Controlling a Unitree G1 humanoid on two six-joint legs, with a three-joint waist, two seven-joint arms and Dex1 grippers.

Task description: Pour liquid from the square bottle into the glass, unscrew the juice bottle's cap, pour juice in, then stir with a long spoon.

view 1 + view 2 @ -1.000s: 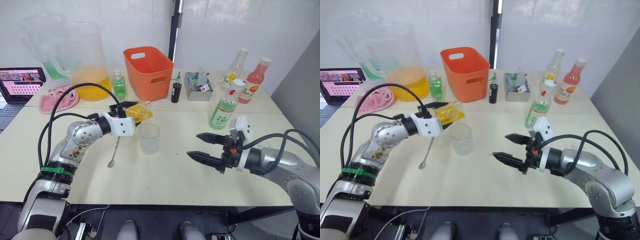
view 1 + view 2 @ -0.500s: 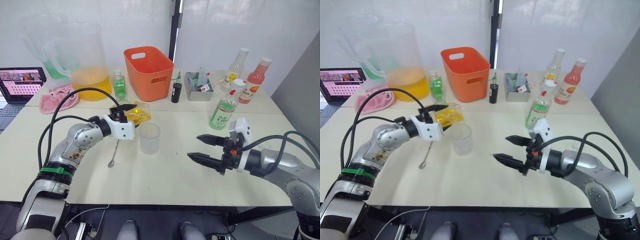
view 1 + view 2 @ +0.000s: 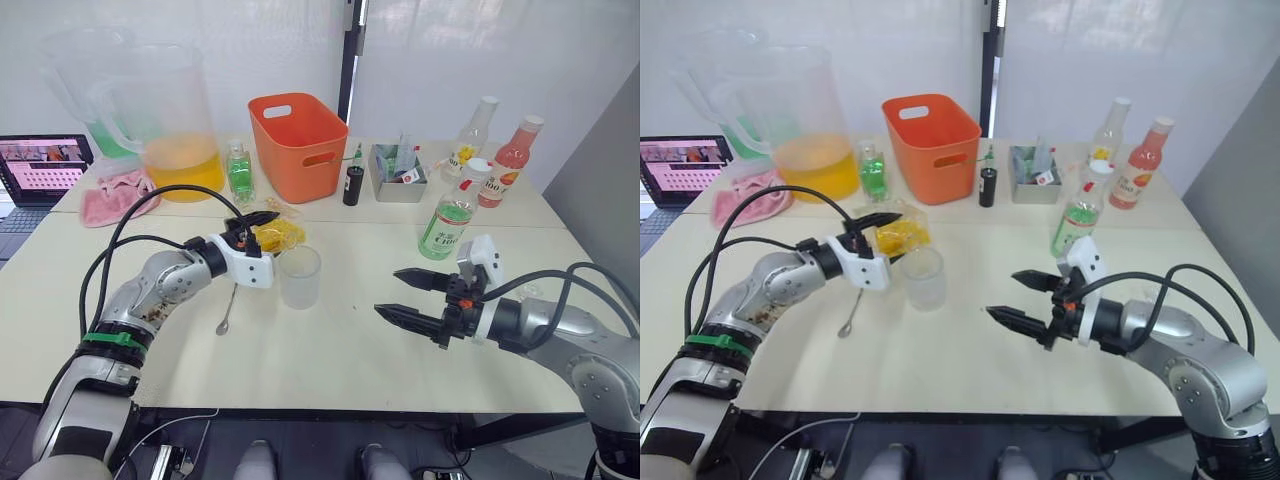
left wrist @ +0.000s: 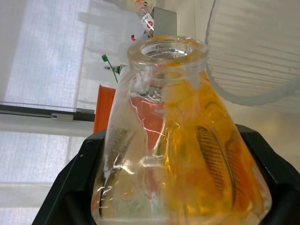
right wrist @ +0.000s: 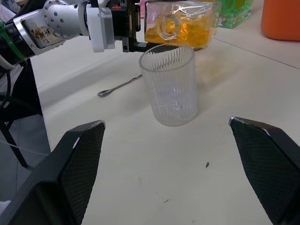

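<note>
1. Left gripper [image 3: 262,232]: closed on the square bottle [image 3: 277,235], one black finger on each side of its body. The bottle is tipped on its side, open neck toward the glass [image 3: 299,276], mouth just beside the glass rim.
2. Liquid [image 4: 206,159]: yellow-orange, pooled along one side of the tilted bottle, short of the mouth.
3. Glass: upright on the table [image 3: 330,350], ribbed wall; looks empty in the right wrist view.
4. Spoon [image 3: 228,310]: flat on the table on the left of the glass, under the left forearm, bowl toward the near edge.
5. Right gripper [image 3: 408,296]: fingers spread wide, holding nothing, hovering over the table to the right of the glass, well apart from it.
6. Juice bottle [image 3: 451,214]: upright behind the right gripper, cap [image 3: 474,166] on, green juice inside.
7. Back of table: orange basket [image 3: 297,143], pitcher [image 3: 165,110] with orange liquid, small green bottle [image 3: 238,172], grey tray [image 3: 396,172], pink-liquid bottle [image 3: 510,159], laptop [image 3: 40,168].
</note>
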